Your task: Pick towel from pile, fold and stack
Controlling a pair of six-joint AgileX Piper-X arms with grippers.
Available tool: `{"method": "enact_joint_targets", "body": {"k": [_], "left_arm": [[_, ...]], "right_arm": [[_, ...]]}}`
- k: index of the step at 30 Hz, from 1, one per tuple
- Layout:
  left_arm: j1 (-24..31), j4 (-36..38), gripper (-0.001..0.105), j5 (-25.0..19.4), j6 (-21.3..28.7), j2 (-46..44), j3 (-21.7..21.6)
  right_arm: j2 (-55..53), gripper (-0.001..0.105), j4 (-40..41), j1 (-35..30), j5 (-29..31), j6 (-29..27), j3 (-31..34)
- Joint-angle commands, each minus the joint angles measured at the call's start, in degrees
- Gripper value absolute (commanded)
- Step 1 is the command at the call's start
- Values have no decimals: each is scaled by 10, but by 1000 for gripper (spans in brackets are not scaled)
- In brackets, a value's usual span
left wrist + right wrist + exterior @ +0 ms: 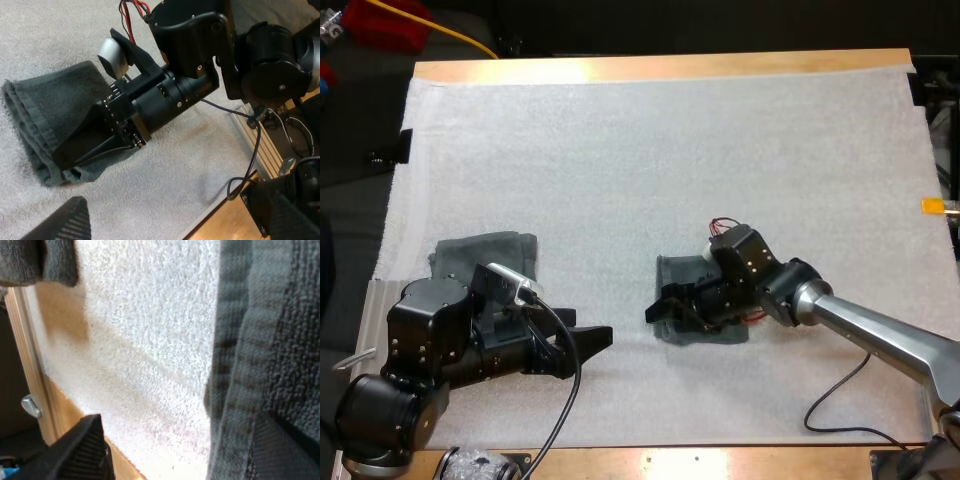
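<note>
1. White mat (pixel 650 160) covers the wooden desk (pixel 660 67).
2. Low over a dark grey-green towel (pixel 674 272) near the middle of the mat, the right end effector (pixel 658 304) has its fingers spread. One finger appears to rest on the cloth, and the other is over bare mat.
3. Near the front edge of the mat, the left end effector (pixel 592 332) hovers with fingers wide apart, gripping nothing and pointing toward that towel.
4. On the far side of the left arm lies a second towel (pixel 490 250), partly hidden by the arm.

On the mat (pixel 670 150) covering the tabletop (pixel 670 66), the left towel (pixel 485 250) lies just behind the left end effector (pixel 595 338). The middle towel (pixel 705 300) lies well apart to its right, under the right end effector (pixel 665 305).
</note>
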Motion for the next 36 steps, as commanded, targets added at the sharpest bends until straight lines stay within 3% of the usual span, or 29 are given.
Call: {"method": "enact_joint_targets", "body": {"k": [1, 7, 17, 23, 30, 36], "left_arm": [[0, 2, 71, 4, -3, -1, -5], [0, 2, 71, 4, -3, -1, -5], [0, 2, 71, 4, -2, -1, -5], [0, 2, 71, 2, 9, -1, -5], [0, 1, 71, -1, 11, -1, -5], [0, -3, 71, -7, 13, -1, 5]], "right_arm": [[1, 62, 5, 0, -1, 2, -2], [-13, 62, 5, 0, 15, -5, -2], [-99, 63, 55, 0, 147, -44, -2], [-152, 83, 139, 0, 236, -86, -2], [-215, 85, 214, 0, 244, -140, -2], [-267, 85, 265, 0, 244, -145, -2]]}}
